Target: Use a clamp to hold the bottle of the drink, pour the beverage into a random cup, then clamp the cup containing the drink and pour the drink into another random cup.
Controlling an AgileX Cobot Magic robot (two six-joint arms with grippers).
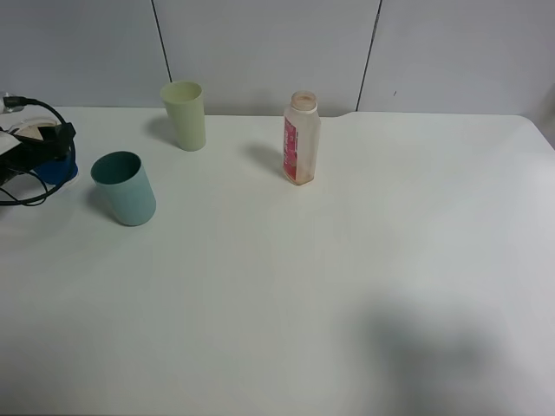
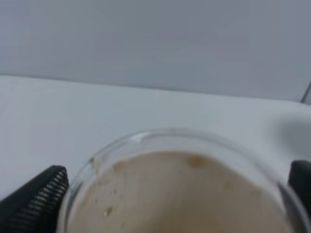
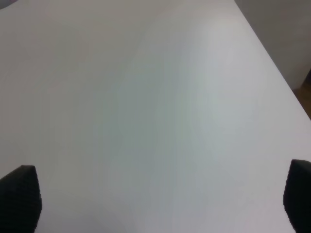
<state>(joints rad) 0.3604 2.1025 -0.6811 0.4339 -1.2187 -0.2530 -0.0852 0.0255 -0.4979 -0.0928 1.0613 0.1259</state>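
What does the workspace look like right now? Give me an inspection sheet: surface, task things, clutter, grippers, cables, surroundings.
Surface: white table, bare apart from the items below; soft shadow near right.
Job's things: open-topped clear plastic bottle with a red label, upright; pale green cup and teal cup to its left, all apart.
Clutter: blue cup with beige contents, the contents seen only in the left wrist view.
Grippers: left gripper open, flanking the blue cup; right gripper open over bare table.
Cables: black cables by the blue cup, left edge.
Surroundings: grey panelled wall.
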